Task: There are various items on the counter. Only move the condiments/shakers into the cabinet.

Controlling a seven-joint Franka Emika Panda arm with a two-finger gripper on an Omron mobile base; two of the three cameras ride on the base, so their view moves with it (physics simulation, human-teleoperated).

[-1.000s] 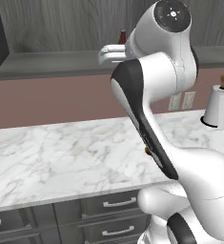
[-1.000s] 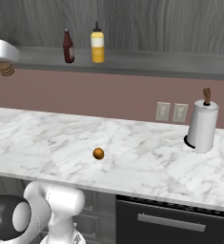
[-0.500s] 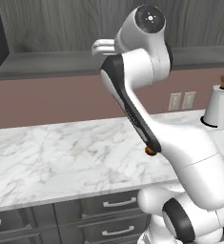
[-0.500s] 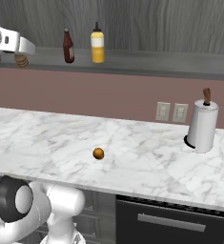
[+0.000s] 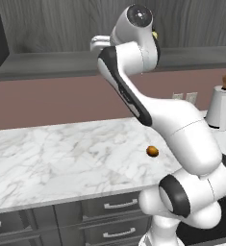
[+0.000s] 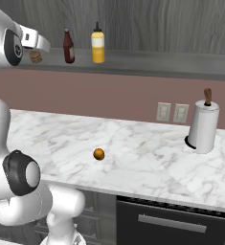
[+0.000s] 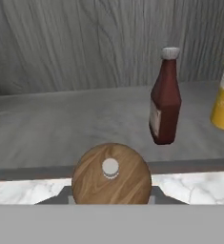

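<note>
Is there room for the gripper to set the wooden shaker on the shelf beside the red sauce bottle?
Probably yes. The gripper holds the wooden shaker at the shelf edge, and the ledge left of the red sauce bottle looks bare.

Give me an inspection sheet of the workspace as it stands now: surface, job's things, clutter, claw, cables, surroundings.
Surface: marble counter, only the fruit and towel roll stand on it.
Job's things: sauce bottle and yellow bottle upright on the cabinet ledge, close but apart; wooden shaker held in the claw, just short of the ledge, left of the sauce bottle.
Clutter: orange fruit mid-counter; paper towel roll upright by the wall.
Claw: claw shut on the shaker, raised to ledge height.
Cables: nothing seen.
Surroundings: two wall outlets beside the roll; drawers under the counter.
</note>
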